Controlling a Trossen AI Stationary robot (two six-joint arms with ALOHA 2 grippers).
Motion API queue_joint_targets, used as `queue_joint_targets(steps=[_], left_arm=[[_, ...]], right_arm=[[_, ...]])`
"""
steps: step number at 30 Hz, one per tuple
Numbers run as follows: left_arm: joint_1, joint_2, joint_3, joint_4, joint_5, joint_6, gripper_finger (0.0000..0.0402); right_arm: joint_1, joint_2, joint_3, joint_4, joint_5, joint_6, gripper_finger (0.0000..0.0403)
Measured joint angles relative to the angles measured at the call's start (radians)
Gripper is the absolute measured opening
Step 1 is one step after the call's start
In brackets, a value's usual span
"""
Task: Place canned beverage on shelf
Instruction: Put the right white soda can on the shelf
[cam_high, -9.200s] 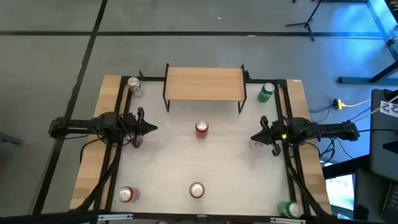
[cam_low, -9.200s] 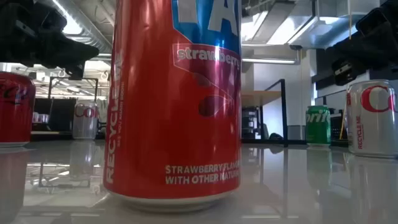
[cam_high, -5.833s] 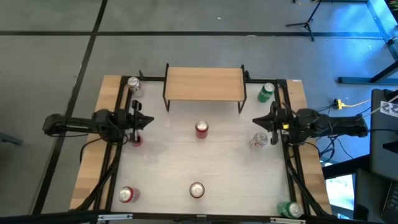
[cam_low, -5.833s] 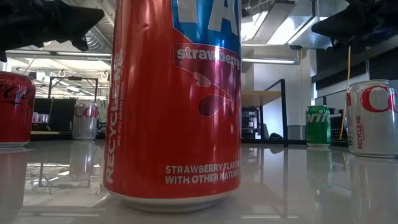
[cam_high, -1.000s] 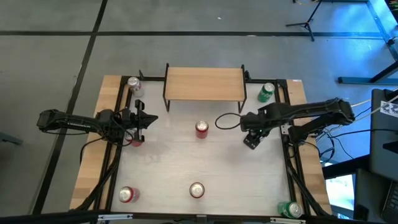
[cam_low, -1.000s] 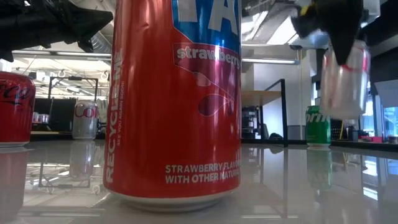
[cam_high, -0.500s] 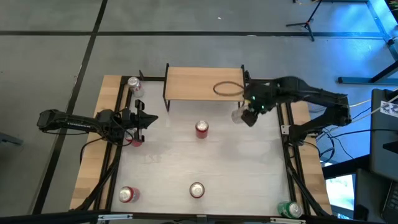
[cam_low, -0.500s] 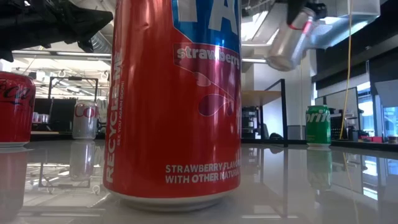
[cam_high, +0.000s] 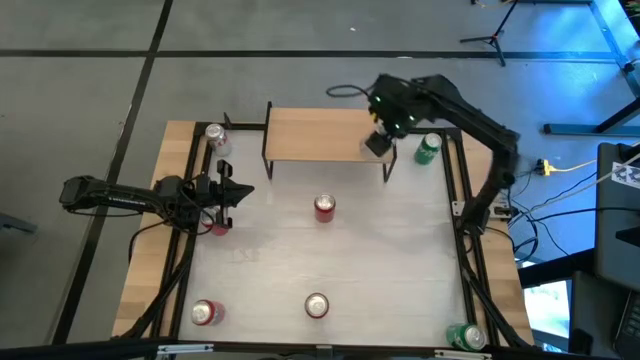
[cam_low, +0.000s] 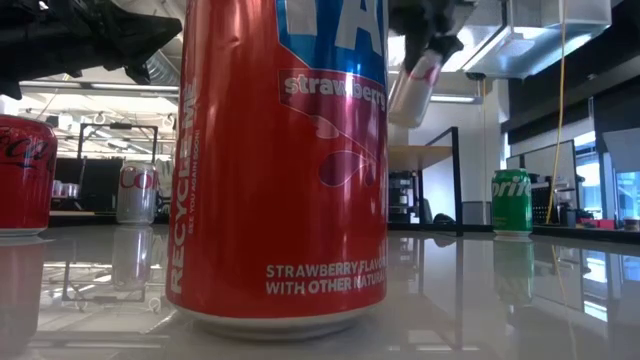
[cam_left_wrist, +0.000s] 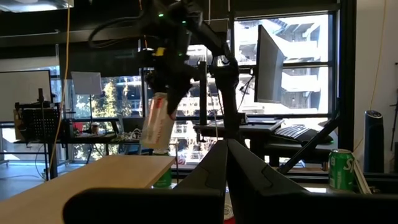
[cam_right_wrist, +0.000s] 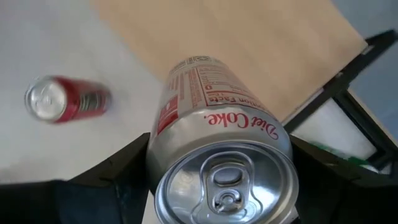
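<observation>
On the bench, the shelf (cam_high: 328, 134) stands at the far edge; above its right end the right gripper (cam_high: 378, 142) fingers pinch a tilted silver can (cam_right_wrist: 214, 163); left gripper (cam_high: 222, 195) fingers pressed together

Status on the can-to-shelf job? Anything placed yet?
Nothing placed: the shelf top is bare. In hand: the right hand holds a silver can, tilted, above the shelf's right end. Left: set it down upright and release. The left hand waits, shut, at the table's left side.
</observation>
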Motion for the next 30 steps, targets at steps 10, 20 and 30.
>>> queue_joint_targets(steps=[10, 20, 30], left_arm=[[0.0, 0.0, 0.0, -0.005, 0.0, -0.002, 0.0002], [0.0, 0.0, 0.0, -0.012, 0.0, -0.003, 0.0002], [0.0, 0.0, 0.0, -0.012, 0.0, -0.021, 0.0002]], right_arm=[[-0.173, 0.115, 0.064, -0.003, -0.046, -0.073, 0.0291], [-0.222, 0.116, 0.064, -0.002, -0.042, -0.072, 0.0291], [-0.247, 0.118, 0.042, -0.003, -0.023, -0.093, 0.0299]])
